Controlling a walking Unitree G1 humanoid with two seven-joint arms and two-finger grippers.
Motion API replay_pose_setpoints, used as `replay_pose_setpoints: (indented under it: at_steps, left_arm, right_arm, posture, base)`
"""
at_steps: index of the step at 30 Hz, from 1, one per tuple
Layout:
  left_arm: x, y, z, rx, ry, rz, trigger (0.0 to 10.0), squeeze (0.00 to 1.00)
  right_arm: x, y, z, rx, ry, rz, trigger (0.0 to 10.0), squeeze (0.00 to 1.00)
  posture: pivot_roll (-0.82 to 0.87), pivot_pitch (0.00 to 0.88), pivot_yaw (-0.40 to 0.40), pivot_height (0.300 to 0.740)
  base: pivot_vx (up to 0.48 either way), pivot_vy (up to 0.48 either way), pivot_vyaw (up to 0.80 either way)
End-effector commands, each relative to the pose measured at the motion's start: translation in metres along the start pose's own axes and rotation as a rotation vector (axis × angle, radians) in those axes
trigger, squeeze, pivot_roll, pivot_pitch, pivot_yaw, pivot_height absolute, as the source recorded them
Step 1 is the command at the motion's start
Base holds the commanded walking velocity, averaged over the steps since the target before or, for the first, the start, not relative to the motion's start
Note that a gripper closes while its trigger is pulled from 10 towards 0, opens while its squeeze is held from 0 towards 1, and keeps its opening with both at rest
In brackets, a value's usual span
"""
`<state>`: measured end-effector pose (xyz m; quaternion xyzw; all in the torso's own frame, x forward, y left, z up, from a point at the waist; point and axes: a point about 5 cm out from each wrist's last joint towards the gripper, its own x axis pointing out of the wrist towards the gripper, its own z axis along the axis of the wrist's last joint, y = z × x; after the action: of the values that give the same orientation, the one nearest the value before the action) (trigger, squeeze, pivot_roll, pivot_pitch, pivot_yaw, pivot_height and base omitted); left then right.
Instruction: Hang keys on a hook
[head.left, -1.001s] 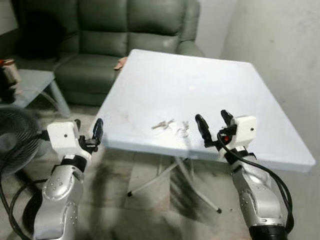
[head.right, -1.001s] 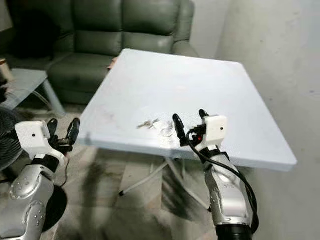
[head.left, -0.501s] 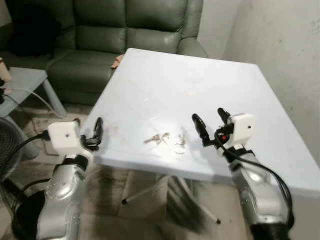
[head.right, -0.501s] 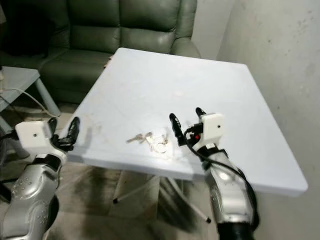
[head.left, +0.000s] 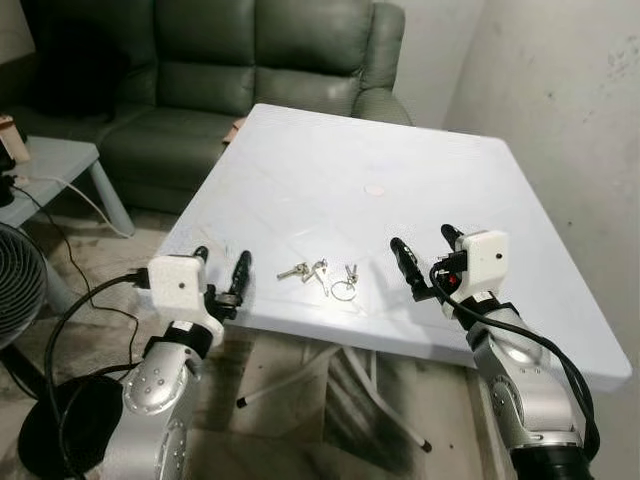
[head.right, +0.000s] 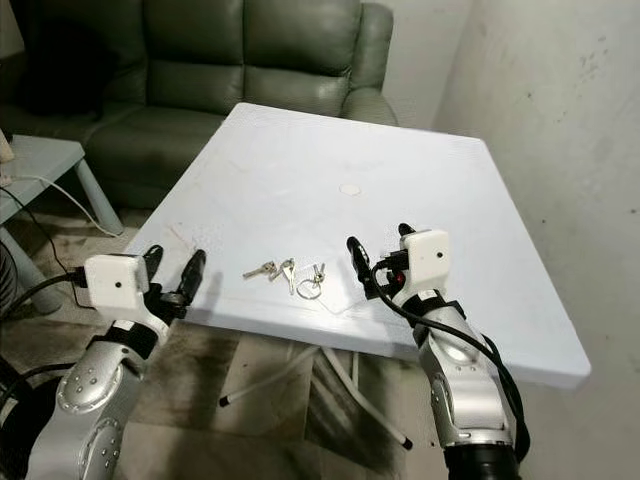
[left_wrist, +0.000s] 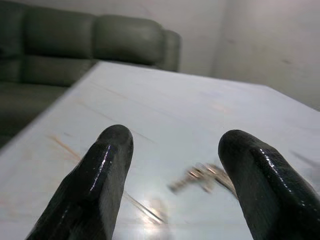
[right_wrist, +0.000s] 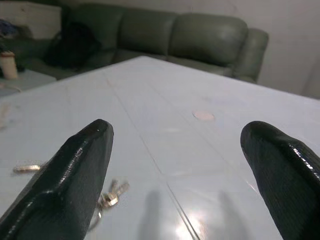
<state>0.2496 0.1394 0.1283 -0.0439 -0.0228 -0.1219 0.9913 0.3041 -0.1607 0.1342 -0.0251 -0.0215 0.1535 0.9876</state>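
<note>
A bunch of small metal keys (head.left: 318, 273) on a thin wire ring lies flat on the white table (head.left: 420, 170), close to its near edge and roughly midway between the two grippers. The keys fan out leftward from the ring; the metal is silvery with a brassy tint on one blade. The tabletop is a smooth, matt white square with faint scuff lines and a small round pale mark (head.left: 374, 189) toward its centre. Folding metal legs (head.left: 300, 365) cross beneath it.

The left gripper (head.left: 220, 272) stands at the near left edge of the table, its two glossy black fingers spread apart and holding nothing; the keys lie to its right, clear of the fingertips. In the left wrist view the rounded fingers (left_wrist: 100, 175) frame the blurred keys (left_wrist: 202, 176) on the surface ahead.

The right gripper (head.left: 425, 258) hovers over the near right part of the table, its fingers likewise well apart and empty, the keys near to its left and not touching. A black cable (head.left: 540, 345) loops along the silver forearm.

Beyond the table stands a dark green leather sofa (head.left: 230, 70) with padded cushions. At far left is a grey side table (head.left: 55, 160), and a round black fan (head.left: 20, 285) sits on the marbled tile floor. A rough plastered wall (head.left: 570, 120) rises to the right.
</note>
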Motion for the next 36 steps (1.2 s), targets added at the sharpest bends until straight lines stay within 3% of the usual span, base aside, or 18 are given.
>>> replay_pose_setpoints:
  at_steps: [1,10,11,17,36]
  left_arm:
    - [0.0,-0.007,0.004,0.013,-0.012,-0.032,10.0,0.0]
    - [-0.003,-0.015,0.002,0.006,-0.002,-0.064,10.0,0.0]
    - [-0.005,-0.027,-0.002,-0.005,0.014,-0.108,10.0,0.0]
    - [-0.014,-0.04,-0.008,-0.016,0.04,-0.132,10.0,0.0]
    - [-0.028,-0.047,-0.011,-0.017,0.082,-0.12,10.0,0.0]
  right_arm:
    - [0.006,0.001,0.003,-0.023,0.015,0.003,10.0,0.0]
    - [0.01,0.006,0.001,-0.056,0.054,0.002,10.0,0.0]
    - [0.015,0.016,-0.003,-0.05,0.087,0.041,10.0,0.0]
    - [0.021,0.026,-0.009,-0.083,0.14,0.047,10.0,0.0]
    - [0.024,0.053,-0.026,-0.067,0.218,0.13,10.0,0.0]
  posture:
    - [-0.06,0.0,-0.068,0.74]
    - [-0.06,0.0,-0.072,0.74]
    - [-0.05,0.0,-0.084,0.74]
    - [-0.04,0.032,-0.094,0.74]
    - [-0.02,0.077,-0.102,0.74]
  base:
    - [0.0,0.0,0.0]
    - [0.0,0.0,0.0]
    - [0.0,0.0,0.0]
    - [0.0,0.0,0.0]
    - [0.0,0.0,0.0]
